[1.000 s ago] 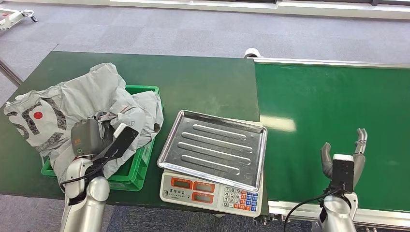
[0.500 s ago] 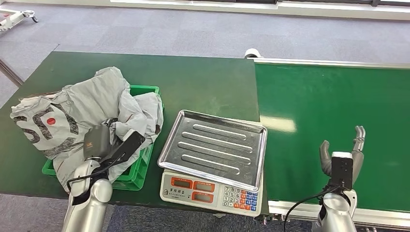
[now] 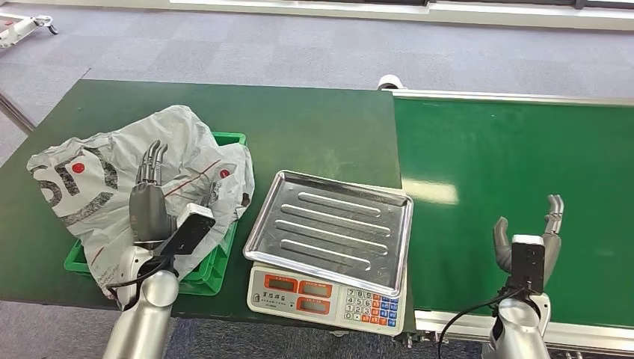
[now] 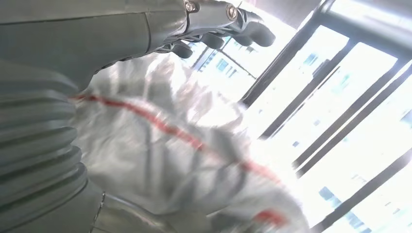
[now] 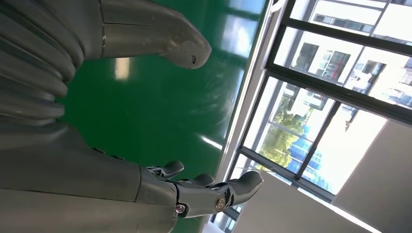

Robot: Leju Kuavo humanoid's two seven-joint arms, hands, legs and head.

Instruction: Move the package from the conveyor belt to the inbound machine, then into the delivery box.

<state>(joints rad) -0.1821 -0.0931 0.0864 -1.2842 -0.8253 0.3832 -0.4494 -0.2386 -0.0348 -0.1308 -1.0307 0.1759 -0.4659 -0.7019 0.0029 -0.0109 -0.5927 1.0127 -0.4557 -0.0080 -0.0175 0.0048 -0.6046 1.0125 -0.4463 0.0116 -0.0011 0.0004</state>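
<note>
L hand (image 3: 149,198) open over package (image 3: 90,176), print unreadable.

Crumpled grey package (image 3: 105,179) lies over green box (image 3: 224,247).

My left hand (image 3: 149,206) is raised at about 8 o'clock in my view, the fingers (image 3: 152,161) straight and close together, pointing to 12 o'clock, and it holds nothing. My right hand (image 3: 532,232) stands at about 4 o'clock, upright, the thumb apart from the fingers, empty. Both silver forearms come in from 6 o'clock.
</note>
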